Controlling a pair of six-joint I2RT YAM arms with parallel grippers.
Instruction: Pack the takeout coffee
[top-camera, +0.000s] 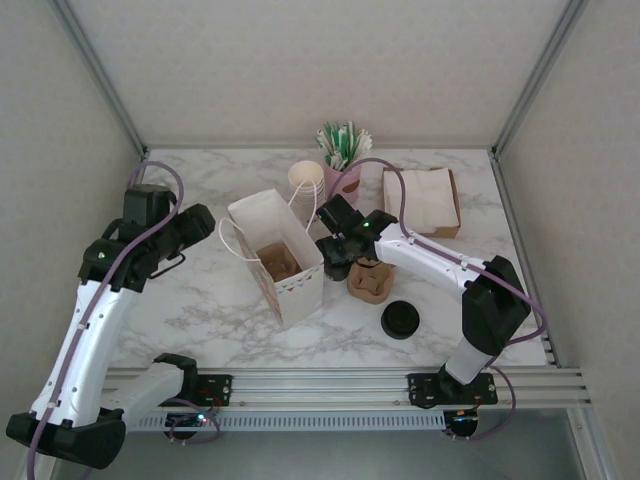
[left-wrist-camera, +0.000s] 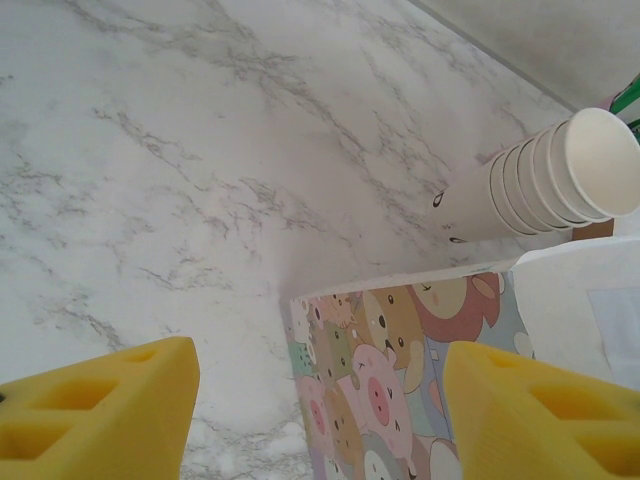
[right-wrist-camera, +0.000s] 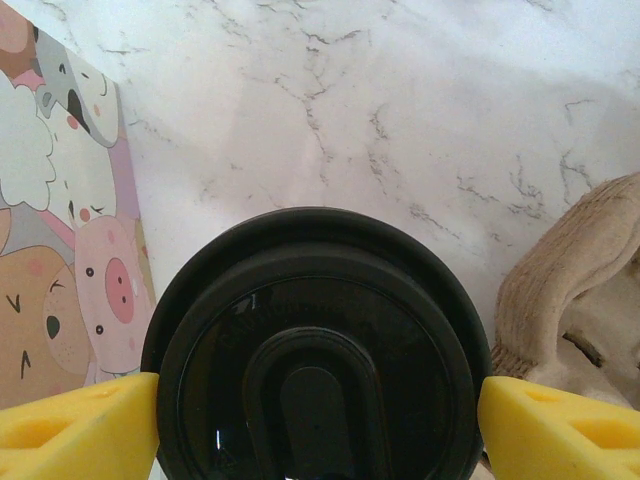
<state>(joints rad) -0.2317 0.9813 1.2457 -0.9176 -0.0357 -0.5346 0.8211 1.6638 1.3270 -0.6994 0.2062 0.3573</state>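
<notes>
While extended leftward, the right gripper (right-wrist-camera: 318, 428) hovers over the takeout coffee (right-wrist-camera: 315, 330).

no readable text, labels or numbers

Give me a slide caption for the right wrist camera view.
Right hand hovers over the black-lidded takeout coffee against the marble table, between cartoon bag and pulp cup tray.

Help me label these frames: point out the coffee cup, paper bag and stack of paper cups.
coffee cup (right-wrist-camera: 315, 360), right wrist view, its black lid.
paper bag (top-camera: 300, 296), top view, outer side wall.
stack of paper cups (left-wrist-camera: 500, 195), left wrist view, stack's side.
</notes>
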